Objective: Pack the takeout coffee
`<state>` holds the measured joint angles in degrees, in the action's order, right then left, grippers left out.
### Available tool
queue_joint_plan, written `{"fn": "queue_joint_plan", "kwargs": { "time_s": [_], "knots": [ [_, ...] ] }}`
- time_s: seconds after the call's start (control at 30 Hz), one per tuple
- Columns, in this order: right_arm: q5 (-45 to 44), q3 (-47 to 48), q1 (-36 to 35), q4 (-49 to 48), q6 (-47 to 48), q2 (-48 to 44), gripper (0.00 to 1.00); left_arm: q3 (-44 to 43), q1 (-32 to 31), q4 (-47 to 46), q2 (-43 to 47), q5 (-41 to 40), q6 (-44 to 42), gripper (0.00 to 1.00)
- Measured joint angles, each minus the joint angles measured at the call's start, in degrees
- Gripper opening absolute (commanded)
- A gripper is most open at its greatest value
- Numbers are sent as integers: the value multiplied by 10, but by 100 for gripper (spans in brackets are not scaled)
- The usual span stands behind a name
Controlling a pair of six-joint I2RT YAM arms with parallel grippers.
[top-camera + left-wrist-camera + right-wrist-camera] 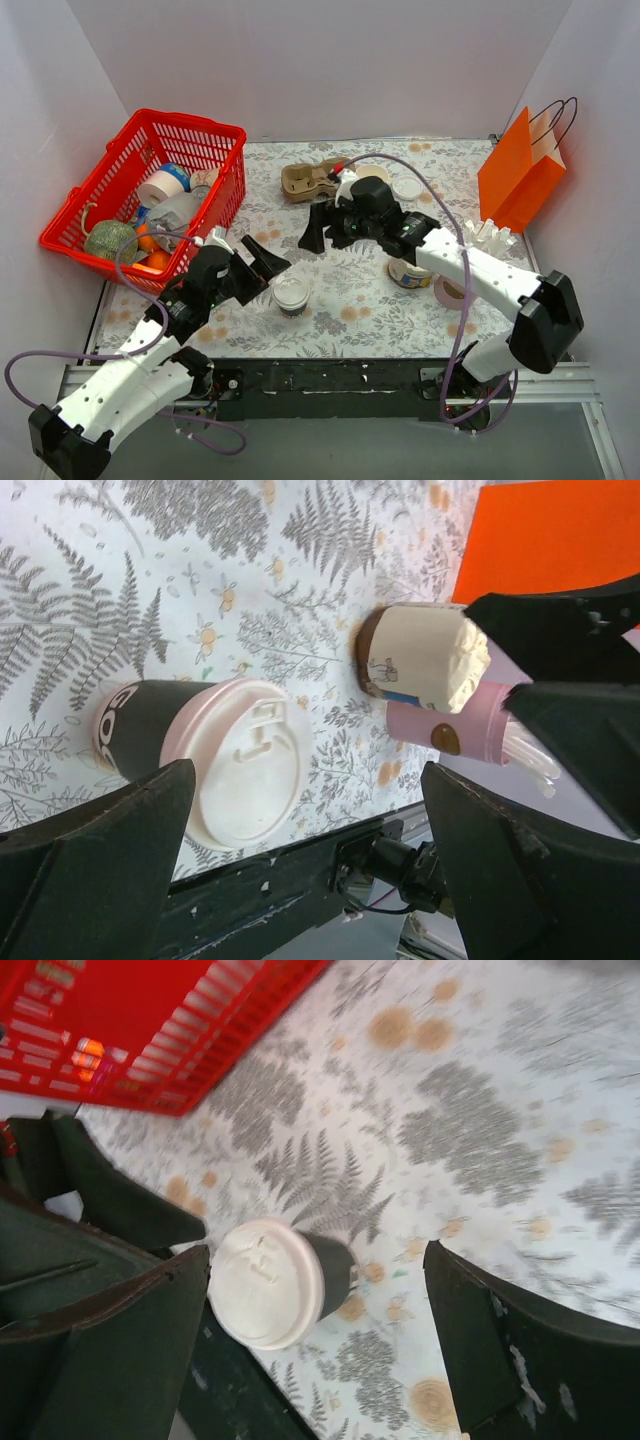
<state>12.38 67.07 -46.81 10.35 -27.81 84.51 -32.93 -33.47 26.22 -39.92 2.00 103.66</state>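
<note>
While left gripper (250, 258), right gripper (328, 228) gape empty, takeout coffee (291, 295) stands clear near table (370, 330) front edge.

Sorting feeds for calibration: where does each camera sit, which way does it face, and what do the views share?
Top external: above and behind the robot, facing down over the table; the left end effector and right end effector show.
Left wrist: on the left wrist, facing the coffee cup and orange bag; own fingers show.
Right wrist: on the right wrist, facing the red basket; own fingers show.
Shared: all see the coffee cup.
</note>
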Motion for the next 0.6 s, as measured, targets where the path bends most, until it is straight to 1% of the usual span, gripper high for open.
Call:
{"fn": "queue_joint_plan", "kwargs": {
  "time_s": [0.1, 0.2, 0.27, 0.33, 0.47, 0.6],
  "knots": [
    [-58, 31, 23, 40, 26, -38, 97, -33, 0, 19, -2, -13, -16, 98],
    [-104, 72, 75, 69, 59, -70, 97, -68, 0, 46, 0, -30, -37, 98],
    [-125, 98, 124, 80, 79, -83, 97, -81, 0, 59, 3, -39, -48, 98],
    [-141, 134, 188, 101, 101, -85, 97, -89, 0, 75, 9, -50, -59, 98],
    [-171, 210, 314, 141, 141, -65, 97, -93, 0, 106, 13, -59, -79, 98],
    [-182, 269, 394, 181, 178, -33, 97, -93, 0, 119, 7, -58, -91, 98]
  ]
}}
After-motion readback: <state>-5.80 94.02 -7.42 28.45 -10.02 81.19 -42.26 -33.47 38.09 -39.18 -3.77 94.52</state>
